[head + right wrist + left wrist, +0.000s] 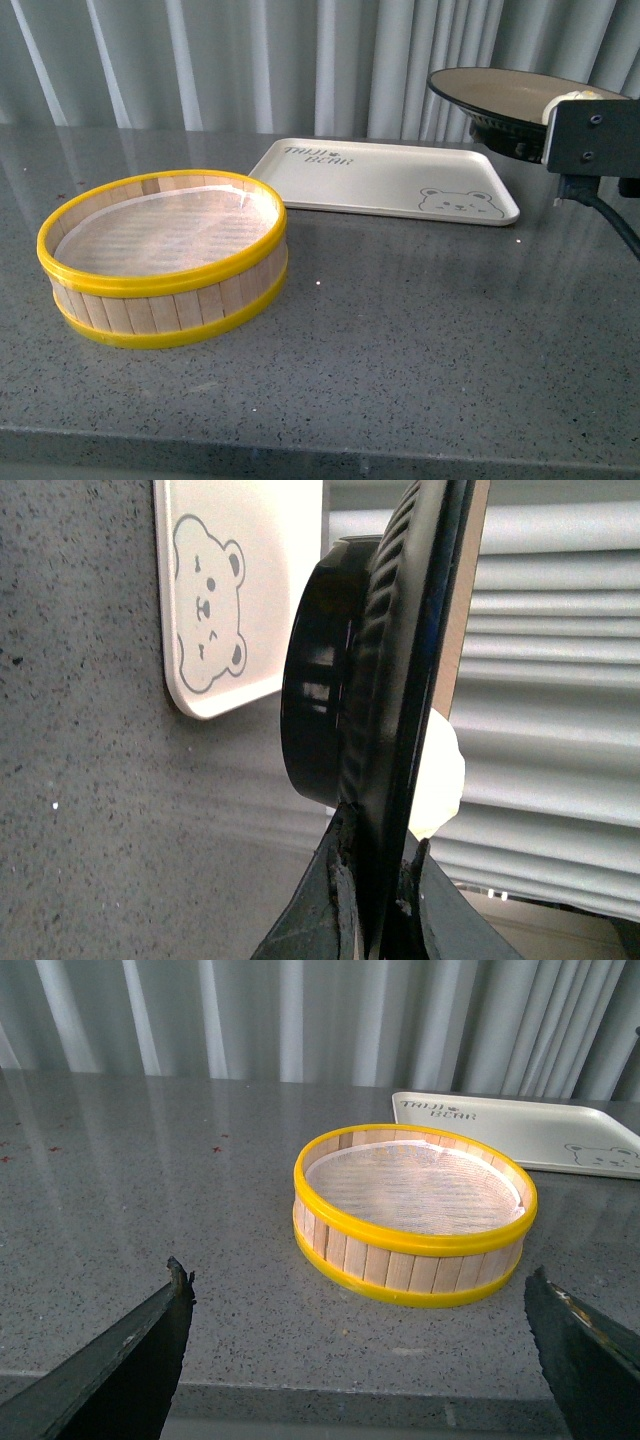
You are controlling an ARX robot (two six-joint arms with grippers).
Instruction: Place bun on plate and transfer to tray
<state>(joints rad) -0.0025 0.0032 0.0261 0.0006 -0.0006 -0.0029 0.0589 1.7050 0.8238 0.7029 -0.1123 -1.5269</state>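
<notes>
Over the grey desk (400, 340) the right end effector (380, 837) pinched the plate (495, 92) with the bun (572, 98); the left end effector (357, 1276) was spread.

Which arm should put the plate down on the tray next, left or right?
Right. The right gripper clamps the black-rimmed brown round plate by its edge, with the white steamed bun on it, lifted near the cream rectangular tray. The left gripper hangs open near the yellow-rimmed wooden basket.
</notes>
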